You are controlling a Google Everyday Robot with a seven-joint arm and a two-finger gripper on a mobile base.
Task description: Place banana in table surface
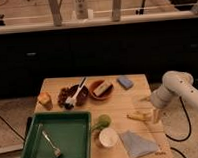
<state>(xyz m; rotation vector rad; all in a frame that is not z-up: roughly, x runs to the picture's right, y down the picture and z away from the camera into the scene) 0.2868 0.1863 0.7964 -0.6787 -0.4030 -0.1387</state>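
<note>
The banana (138, 116) is yellow and lies flat on the wooden table (119, 105), near the right edge. My gripper (155, 115) hangs from the white arm (175, 87) that comes in from the right. It is low over the table, just to the right of the banana's end. I cannot tell whether it touches the banana.
A green tray (31, 147) with a fork (51, 143) fills the front left. Behind it are a yellow block (44, 100), a dark bowl (63, 98) with a white utensil, an orange bowl (96, 93) and a blue sponge (125, 82). A green fruit (102, 122), white cup (108, 138) and grey cloth (136, 144) lie at the front.
</note>
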